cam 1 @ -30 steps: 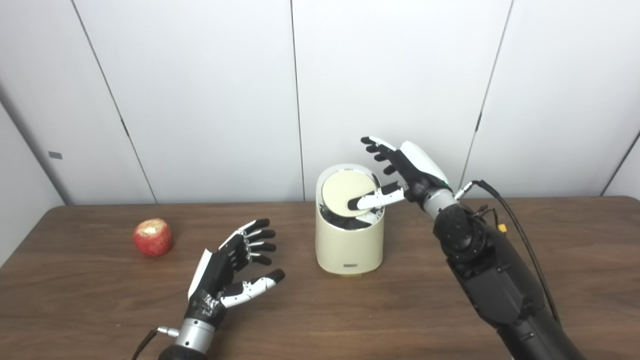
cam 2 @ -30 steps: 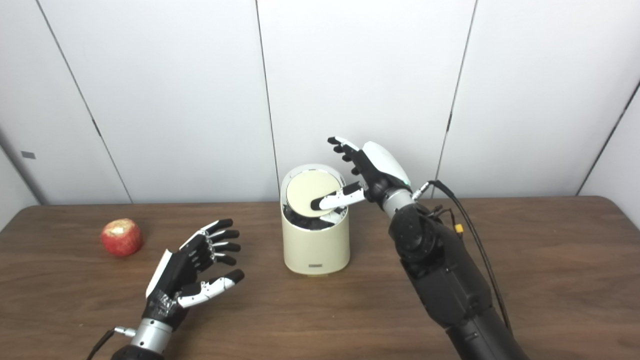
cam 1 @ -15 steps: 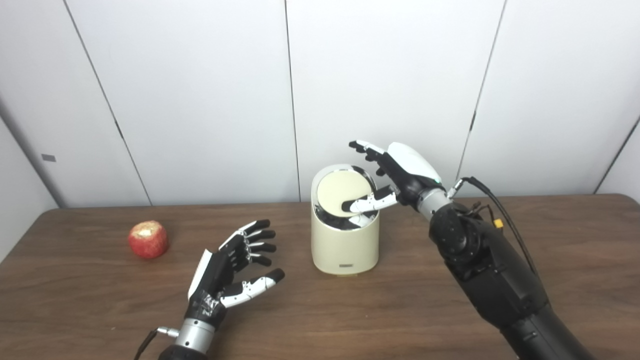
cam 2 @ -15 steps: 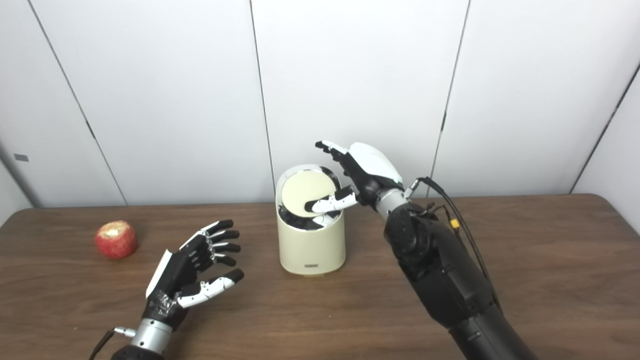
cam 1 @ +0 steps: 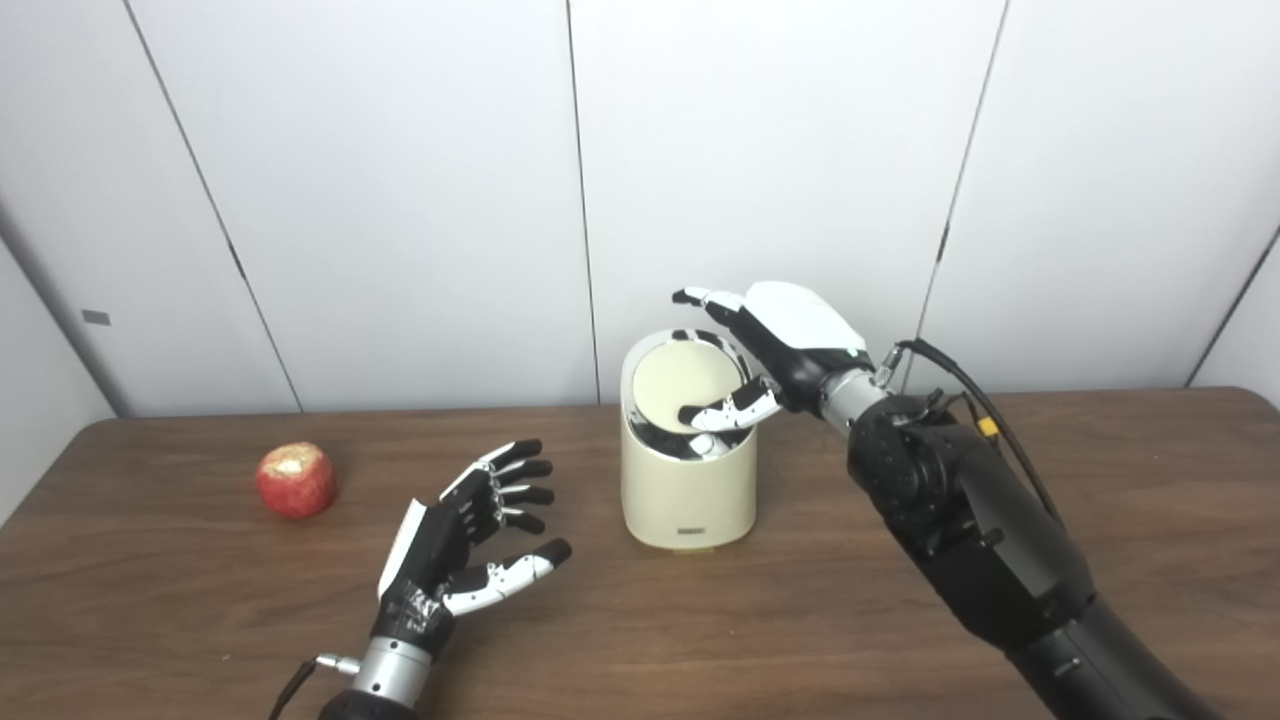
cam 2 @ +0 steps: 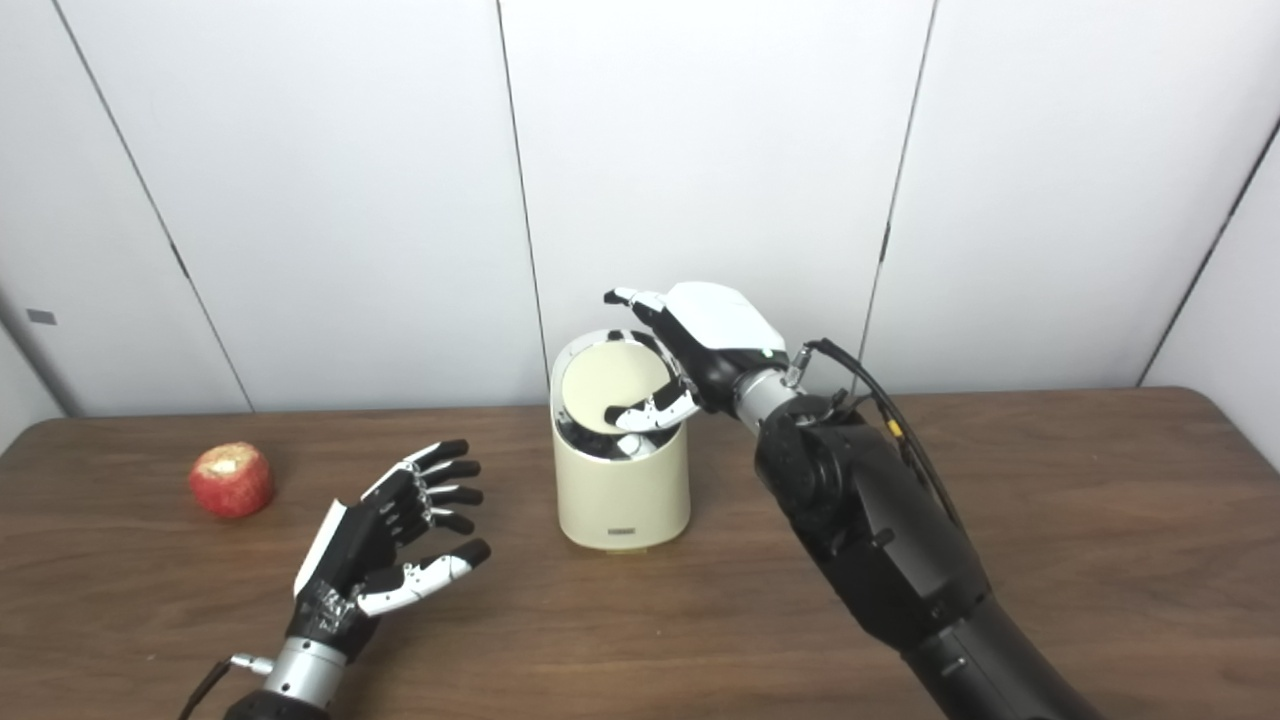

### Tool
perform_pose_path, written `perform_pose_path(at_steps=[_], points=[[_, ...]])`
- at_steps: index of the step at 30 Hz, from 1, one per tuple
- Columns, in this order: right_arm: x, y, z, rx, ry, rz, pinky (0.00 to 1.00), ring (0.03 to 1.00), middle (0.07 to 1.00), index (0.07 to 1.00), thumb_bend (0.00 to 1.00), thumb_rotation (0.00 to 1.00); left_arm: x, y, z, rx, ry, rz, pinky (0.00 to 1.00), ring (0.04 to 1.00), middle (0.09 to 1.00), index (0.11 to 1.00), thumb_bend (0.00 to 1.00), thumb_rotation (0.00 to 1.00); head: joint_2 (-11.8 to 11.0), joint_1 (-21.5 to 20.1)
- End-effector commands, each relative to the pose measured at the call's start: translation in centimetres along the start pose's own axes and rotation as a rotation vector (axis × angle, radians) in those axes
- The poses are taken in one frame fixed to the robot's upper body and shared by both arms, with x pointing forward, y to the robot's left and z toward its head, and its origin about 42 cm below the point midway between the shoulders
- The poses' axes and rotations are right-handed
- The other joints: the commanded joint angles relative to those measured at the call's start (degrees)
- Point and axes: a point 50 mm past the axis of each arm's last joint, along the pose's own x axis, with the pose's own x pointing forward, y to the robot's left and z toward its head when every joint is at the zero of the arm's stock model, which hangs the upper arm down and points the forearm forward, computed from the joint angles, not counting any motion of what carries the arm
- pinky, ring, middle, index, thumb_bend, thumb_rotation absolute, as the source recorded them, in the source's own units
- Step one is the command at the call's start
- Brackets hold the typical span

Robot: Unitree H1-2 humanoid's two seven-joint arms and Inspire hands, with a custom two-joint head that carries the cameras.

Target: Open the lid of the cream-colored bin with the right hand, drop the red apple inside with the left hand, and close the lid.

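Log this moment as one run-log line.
stage: opening lid | right hand: open, thumb on shut lid of bin | left hand: open, idle | apple: on table, untouched

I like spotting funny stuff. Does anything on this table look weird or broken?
One thing. The red apple at the table's left has a pale, ragged patch on top, as if bitten or cut. The lid of the cream bin is shut, with the right hand's thumb on it. Nothing is spilled.

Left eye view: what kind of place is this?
Probably a lab or test room, not a home: bare white wall panels, a plain wooden table, and only a bin and an apple set out.
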Motion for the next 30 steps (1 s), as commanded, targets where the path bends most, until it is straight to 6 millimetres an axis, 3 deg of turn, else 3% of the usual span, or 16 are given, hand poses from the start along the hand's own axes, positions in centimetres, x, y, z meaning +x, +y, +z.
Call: perform_pose_path(at_steps=[1, 9, 17, 21, 25, 30], points=[[0.3, -0.6, 0.0, -0.037, 0.02, 0.006, 0.74, 0.861, 0.906, 0.896, 0.88, 0.25, 1.0, 0.3, 1.7, 0.011, -0.076, 0.006, 0.59, 0.695, 0.777, 0.843, 0.67, 0.08, 0.1, 0.0], [0.3, -0.9, -0.3, -0.001, 0.029, -0.002, 0.72, 0.849, 0.898, 0.896, 0.87, 0.27, 1.0, 0.4, 1.7, 0.008, -0.069, 0.003, 0.59, 0.7, 0.781, 0.844, 0.68, 0.08, 0.2, -0.1], [0.3, -2.2, -0.8, 0.134, 0.048, -0.041, 0.8, 0.892, 0.918, 0.91, 0.86, 0.28, 1.1, 0.4, 1.6, 0.01, -0.068, -0.001, 0.59, 0.697, 0.777, 0.841, 0.67, 0.07, 0.1, -0.2], [0.1, -2.9, -0.8, 0.181, 0.05, -0.079, 0.71, 0.866, 0.899, 0.893, 0.88, 0.27, 1.2, 0.4, 1.5, 0.011, -0.068, -0.002, 0.59, 0.698, 0.776, 0.843, 0.68, 0.08, -0.1, -0.2], [-0.5, -3.9, -0.7, 0.272, 0.033, -0.109, 0.75, 0.877, 0.91, 0.902, 0.85, 0.26, 1.2, 0.4, 1.5, 0.011, -0.069, -0.002, 0.59, 0.699, 0.776, 0.842, 0.68, 0.08, -0.1, -0.2], [-1.5, -5.2, -0.9, 0.342, 0.02, -0.175, 0.66, 0.836, 0.904, 0.902, 0.83, 0.25, 1.3, 0.4, 1.5, 0.018, -0.073, -0.004, 0.59, 0.697, 0.78, 0.845, 0.67, 0.08, -0.3, -0.2]])
